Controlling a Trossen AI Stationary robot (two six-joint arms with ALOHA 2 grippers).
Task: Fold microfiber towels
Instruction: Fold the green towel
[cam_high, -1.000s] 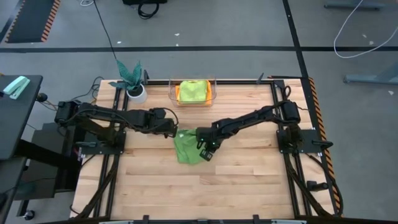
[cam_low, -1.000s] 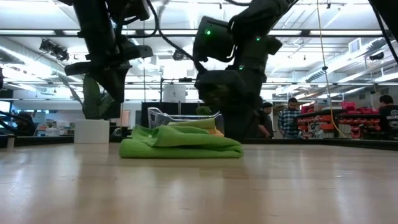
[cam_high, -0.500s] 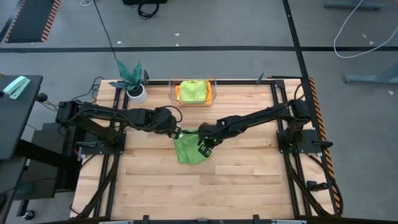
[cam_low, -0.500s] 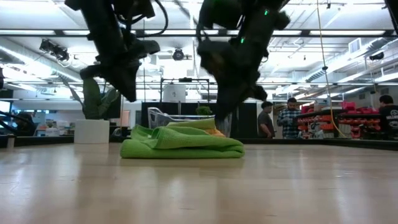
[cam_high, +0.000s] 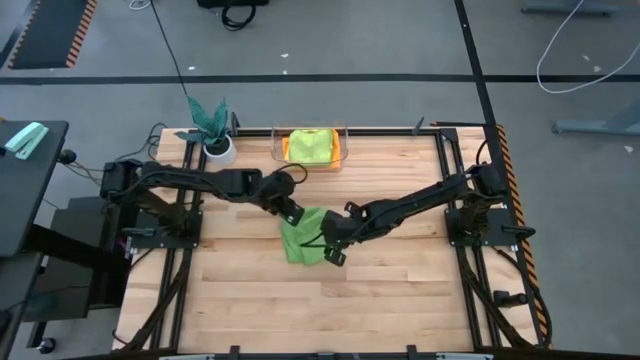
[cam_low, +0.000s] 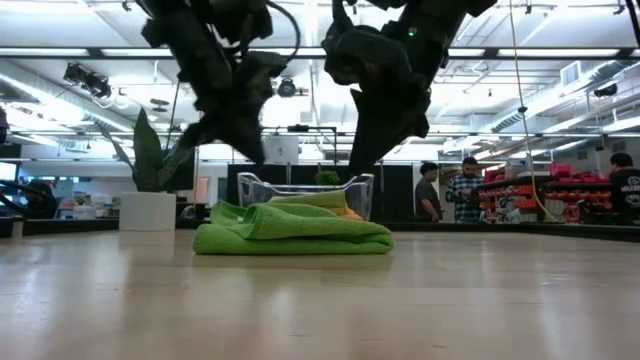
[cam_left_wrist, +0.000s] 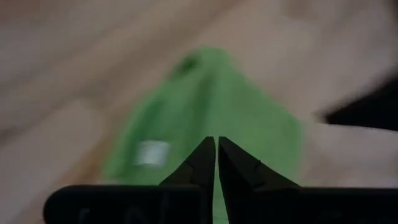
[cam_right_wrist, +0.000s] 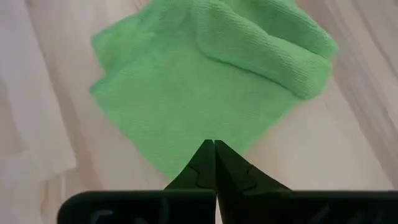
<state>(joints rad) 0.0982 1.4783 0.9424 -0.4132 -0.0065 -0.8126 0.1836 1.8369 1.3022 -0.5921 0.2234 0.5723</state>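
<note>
- The larger mid-green microfiber towel (cam_high: 303, 237) is a soft plush cloth, folded to a thick pad that lies flat near the middle of the light wooden plank desk (cam_high: 390, 300). In the right wrist view its pile looks fine and loopy, and one rolled fold makes a thicker ridge along one edge.
- A small white tag (cam_left_wrist: 152, 152) shows on this towel in the left wrist view; it is blurred, so no writing can be read.
- A lime green microfiber towel (cam_high: 309, 146) lies folded in a clear plastic bin (cam_high: 277, 150) at the far edge of the desk, with an orange cloth under it.
- A teal-leaved plant in a white pot (cam_high: 216, 135) stands just beside the bin, at the far left of the desk.
- The left hand (cam_high: 293, 214) hangs over the far left corner of the mid-green towel, with the arm stretched across from the left; its fingers stand almost together, a thin gap between them, and hold nothing.
- The right hand (cam_high: 331, 251) is at the right edge of the same towel, the arm reaching low from the right; its fingers are closed together, empty.
</note>
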